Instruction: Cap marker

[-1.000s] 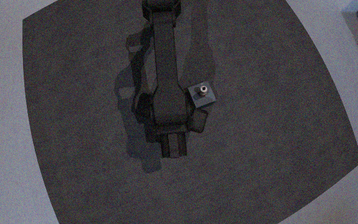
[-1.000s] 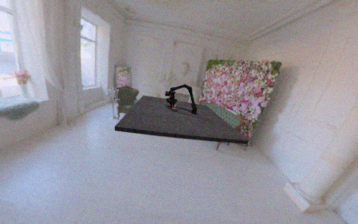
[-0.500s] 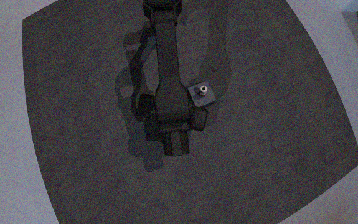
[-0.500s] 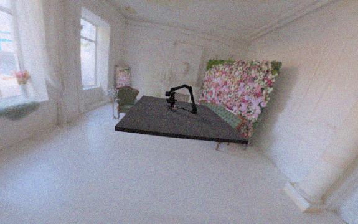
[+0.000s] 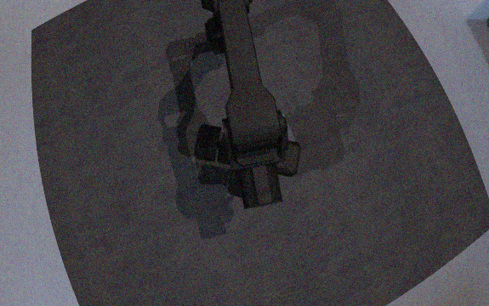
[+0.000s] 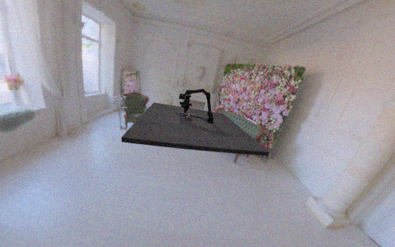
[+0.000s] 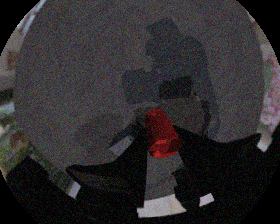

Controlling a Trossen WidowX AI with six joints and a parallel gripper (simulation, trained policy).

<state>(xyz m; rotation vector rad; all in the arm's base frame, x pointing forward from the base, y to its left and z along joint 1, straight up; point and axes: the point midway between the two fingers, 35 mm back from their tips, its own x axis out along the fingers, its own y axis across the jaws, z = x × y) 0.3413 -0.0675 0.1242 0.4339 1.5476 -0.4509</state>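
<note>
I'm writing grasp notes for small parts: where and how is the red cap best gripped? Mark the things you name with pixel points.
Probably by its long side walls, one finger of the claw [image 5: 223,170] [image 6: 186,113] [image 7: 161,137] on each side, coming from above. The red cap [image 7: 162,131] is a narrow, roughly tubular piece, and it sits lengthwise between the fingers.

Matte black to dark brown arm throughout, with long, straight-sided link flaring into broad, rounded housing; small blocky lumps along one side. Blunt, boxy end piece with paler strip down middle. In wrist view, black, angular finger shapes with pointed outlines; finer surface detail too dark to read.
</note>
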